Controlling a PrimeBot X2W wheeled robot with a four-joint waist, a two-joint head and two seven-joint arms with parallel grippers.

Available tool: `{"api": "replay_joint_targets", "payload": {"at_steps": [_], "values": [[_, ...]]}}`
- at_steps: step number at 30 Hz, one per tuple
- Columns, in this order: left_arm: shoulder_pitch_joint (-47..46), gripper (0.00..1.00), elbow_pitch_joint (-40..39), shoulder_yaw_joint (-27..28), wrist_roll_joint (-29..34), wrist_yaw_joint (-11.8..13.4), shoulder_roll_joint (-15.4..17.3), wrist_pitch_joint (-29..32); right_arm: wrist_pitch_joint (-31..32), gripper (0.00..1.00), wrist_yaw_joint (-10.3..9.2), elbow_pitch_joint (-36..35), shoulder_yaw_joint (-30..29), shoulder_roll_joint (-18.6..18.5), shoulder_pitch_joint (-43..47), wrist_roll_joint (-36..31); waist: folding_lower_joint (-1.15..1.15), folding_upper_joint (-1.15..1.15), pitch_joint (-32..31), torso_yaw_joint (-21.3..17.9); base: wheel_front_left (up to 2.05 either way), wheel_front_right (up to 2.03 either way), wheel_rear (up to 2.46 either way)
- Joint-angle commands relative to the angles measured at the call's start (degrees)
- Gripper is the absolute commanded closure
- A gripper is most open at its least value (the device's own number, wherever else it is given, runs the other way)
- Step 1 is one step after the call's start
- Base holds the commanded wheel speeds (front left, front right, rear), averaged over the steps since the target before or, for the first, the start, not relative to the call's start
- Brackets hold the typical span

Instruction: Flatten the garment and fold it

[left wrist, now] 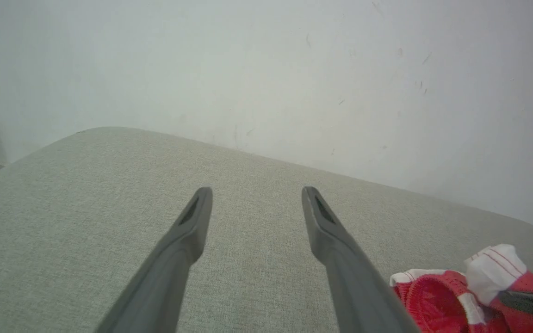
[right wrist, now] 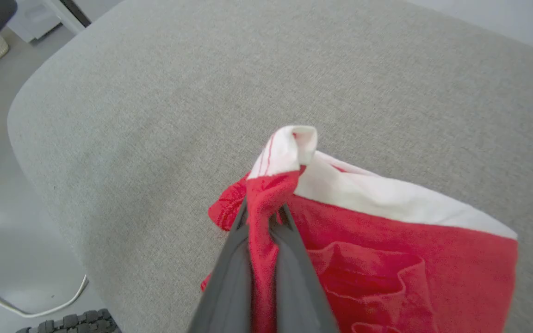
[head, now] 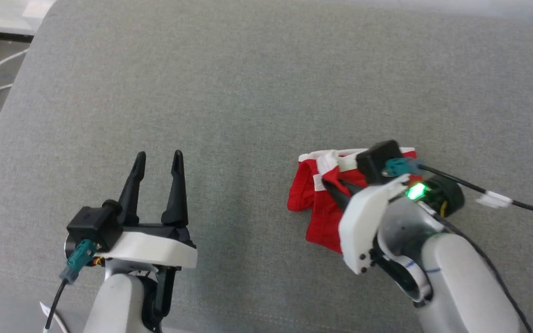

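**Folding step, well under way.** Your right claw (head: 333, 186) is pinching a gathered ridge of the shorts (head: 304, 196). Its two fingers are closing on red cloth, and a fold topped with the white band (right wrist: 387, 196) is standing up just past the tips in the right wrist view. Your left claw (head: 159, 158) is hovering spread and empty over the grey upholstered cushion (head: 248, 92), well apart from the shorts.

The shorts are lying partly folded on the cushion toward your right side. They are red with the white band running along one edge, doubled over on themselves, and the red panel is wrinkling. No lettering is showing.

By this view, the red panel is lying mostly flat. The next move is calling for your right claw to open and let go of the shorts.
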Motion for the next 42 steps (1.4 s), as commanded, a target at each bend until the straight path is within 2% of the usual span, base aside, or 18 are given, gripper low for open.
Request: {"api": "replay_joint_targets", "payload": {"at_steps": [1,3,4,5,6,10,15,20,25,28,32,36,42], "values": [[-0.69,0.0,-0.07,-0.03,-0.25,0.26,-0.11,-0.28,-0.93,1.0,-0.04,2.27,1.34,0.06,-1.99,0.94,0.0,0.0,0.96,0.72,0.0,0.0,0.0],[-0.96,0.0,0.05,-0.1,-0.4,0.25,-0.11,-0.28,-1.64,1.0,-0.04,5.9,3.04,0.07,-3.81,1.79,0.0,0.0,1.42,1.04,0.0,0.0,0.0],[-1.08,0.0,0.13,-0.17,-0.49,0.25,-0.11,-0.28,-2.32,0.82,-0.04,7.43,3.61,0.07,-4.68,2.1,0.0,0.0,1.54,1.19,0.0,0.0,0.0],[-1.17,0.0,0.24,-0.23,-0.6,0.26,-0.11,-0.28,-2.85,0.36,-0.04,8.82,4.35,0.07,-5.35,2.8,0.0,0.0,1.62,1.31,0.0,0.0,0.0],[-1.25,0.0,0.35,-0.26,-0.69,0.24,-0.11,-0.28,-3.3,0.0,-0.04,9.96,4.93,0.07,-5.87,3.62,0.0,0.0,1.65,1.39,0.0,0.0,0.0],[-1.28,0.0,0.68,-0.09,-0.82,0.29,-0.11,-0.28,-6.29,0.0,-0.04,11.16,7.89,0.07,-7.55,6.62,0.0,0.0,1.36,1.06,0.0,0.0,0.0],[-1.03,0.0,0.8,0.14,-0.67,0.07,-0.11,-0.28,-16.47,0.0,-0.04,6.49,8.2,0.07,-7.54,11.64,0.0,0.0,-0.39,-0.21,0.0,0.0,0.0],[-0.14,0.0,0.53,0.42,-0.01,0.02,-0.11,-0.28,-27.95,0.0,-0.04,1.1,0.31,0.07,-3.8,11.43,0.0,0.0,-2.58,-2.13,0.0,0.0,0.0],[0.8,0.0,0.19,0.86,0.63,0.04,-0.11,-0.28,-34.26,0.0,-0.04,0.53,-10.65,0.07,2.26,10.78,0.0,0.0,-4.18,-3.87,0.0,0.0,0.0],[1.11,0.0,0.08,0.95,0.86,0.14,-0.11,-0.28,-34.93,0.0,-0.04,3.38,-16.0,0.07,5.14,11.13,0.0,0.0,-4.66,-4.54,0.0,0.0,0.0],[1.4,0.0,-0.21,1.35,1.1,-0.17,-0.11,-0.28,-32.96,0.0,-0.04,9.36,-19.83,0.07,6.86,10.26,0.0,0.0,-4.7,-5.16,0.0,0.0,0.0],[1.41,0.0,-0.33,1.41,1.25,-0.4,-0.11,-0.28,-29.67,0.0,-0.04,15.25,-20.45,0.07,6.31,13.78,0.0,0.0,-4.47,-5.35,0.0,0.0,0.0],[1.19,0.0,-0.49,1.4,1.14,-0.41,-0.12,-0.28,-24.41,0.0,-0.04,21.47,-17.87,0.07,3.25,19.45,0.0,0.0,-3.51,-5.05,0.0,0.0,0.0]]}}
